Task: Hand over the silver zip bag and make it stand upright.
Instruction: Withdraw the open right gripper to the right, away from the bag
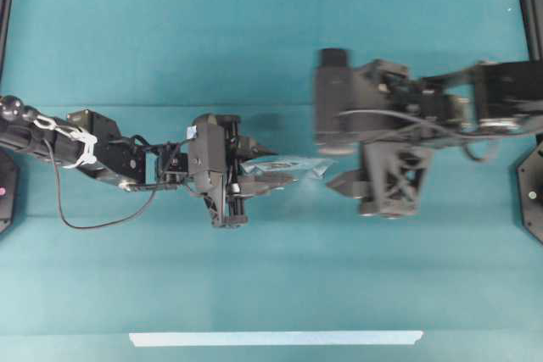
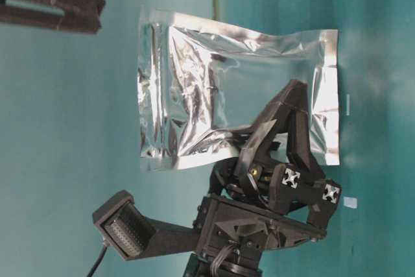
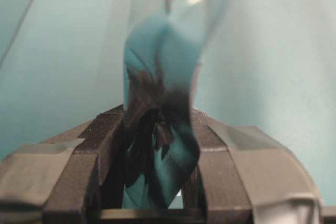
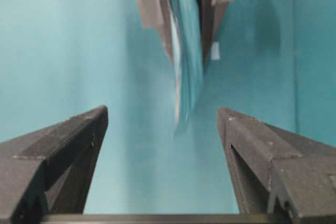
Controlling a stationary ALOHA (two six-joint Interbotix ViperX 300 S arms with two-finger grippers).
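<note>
— Left gripper (image 1: 270, 164) first: what are its black fingers doing?

— They are pinched on the shiny, crinkled silver foil zip bag (image 1: 288, 166), clamping it near one edge. Its wrist view shows the foil squeezed between the two dark pads (image 3: 107, 145), with the rest of the pouch rising out of the jaws and blurring towards the top.

— And the bag itself, where does it sit?

— Near the middle of the teal table (image 1: 254, 57), between the two arms. From overhead it reads as a thin sliver seen edge-on, sticking out past the left fingertips towards the right arm. The table-level view shows its broad rectangular face (image 2: 214, 89), wrinkled, with sealed borders, and the left gripper's fingers (image 2: 282, 128) overlapping one part of it.

— Right gripper (image 1: 344, 167)?

— Spread wide and gripping nothing. Its wrist camera shows both dark fingers (image 4: 68, 140) far apart, with the bag's free edge (image 4: 186, 72) hanging beyond the gap and clear of them.

— Anything else on the table?

— One long pale tape strip (image 1: 276, 338) lies along the near edge, well apart from both arms
</note>
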